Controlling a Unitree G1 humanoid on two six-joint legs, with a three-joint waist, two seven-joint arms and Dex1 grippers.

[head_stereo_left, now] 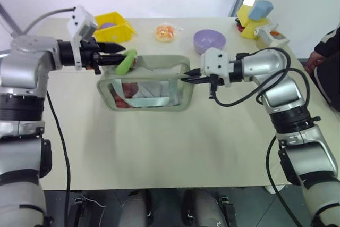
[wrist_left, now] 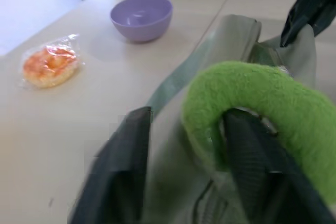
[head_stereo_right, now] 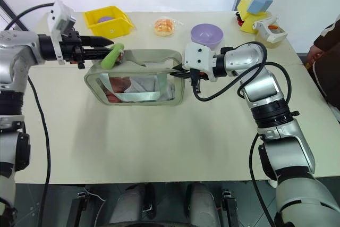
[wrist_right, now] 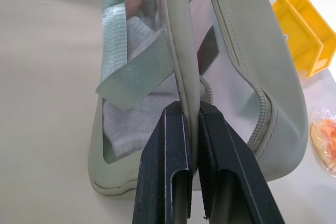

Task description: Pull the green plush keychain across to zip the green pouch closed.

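Pale and matte, the bench point(head_stereo_left: 159, 147) runs under a bright wall, with the pouch point(head_stereo_left: 146, 86) near its middle, clear window up and red and white contents showing through. At the pouch's left end the keychain point(head_stereo_left: 126, 61) stands up from the zipper line. The left arm reaches in from the left, its forearm about level and aimed right, and the left gripper point(head_stereo_left: 121, 52) sits at the keychain with its fingers point(wrist_left: 128, 166) spread; the left wrist view shows the fuzzy loop draped over one finger while the other stands apart from it, so nothing is pinched. The right arm comes in from the right, elbow bent and the forearm pointing left, slightly downward. The right gripper point(head_stereo_left: 187, 79) is clamped on the pouch's right edge; the right wrist view shows the two fingers point(wrist_right: 168, 171) pressed on either side of a thin fabric seam, beside the zipper teeth and a grey-green strap, detail the eye views do not resolve. Those eye views give the far side of the bench instead: a yellow bin point(head_stereo_left: 114, 26), a wrapped orange item point(head_stereo_left: 166, 32), a purple bowl point(head_stereo_left: 209, 40) and toys point(head_stereo_left: 255, 19) at the far right corner. A person's sleeve point(head_stereo_left: 326, 46) shows at the right edge.
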